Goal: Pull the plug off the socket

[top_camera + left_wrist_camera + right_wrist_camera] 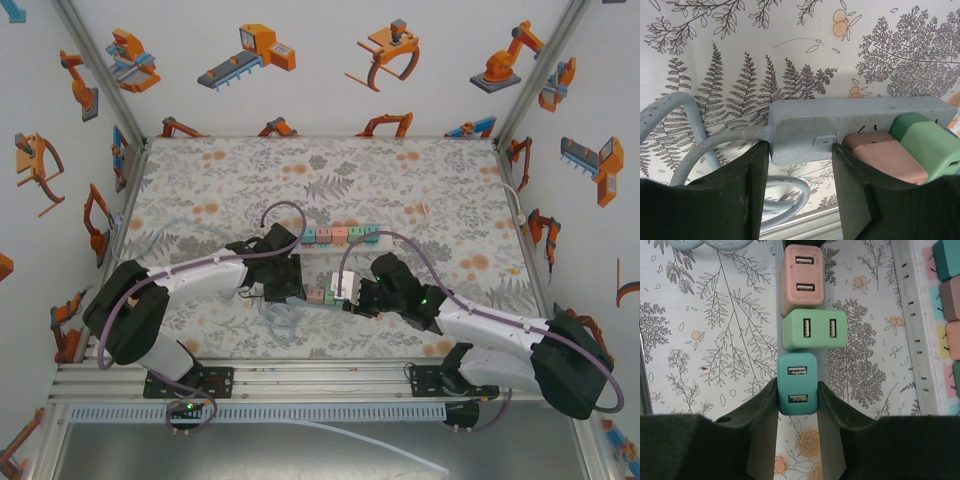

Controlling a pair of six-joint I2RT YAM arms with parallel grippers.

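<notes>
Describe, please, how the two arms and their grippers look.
The left arm and right arm have white links between bulky black joints. A purple cable loops along each. The left gripper and right gripper are black with broad matte fingers. A green light glows near the right wrist.

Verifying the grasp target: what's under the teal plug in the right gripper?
The grey power strip lies beneath the teal plug, which the right gripper clamps; the strip's edge shows beside it. Prongs and socket are hidden by the plug's body.
</notes>
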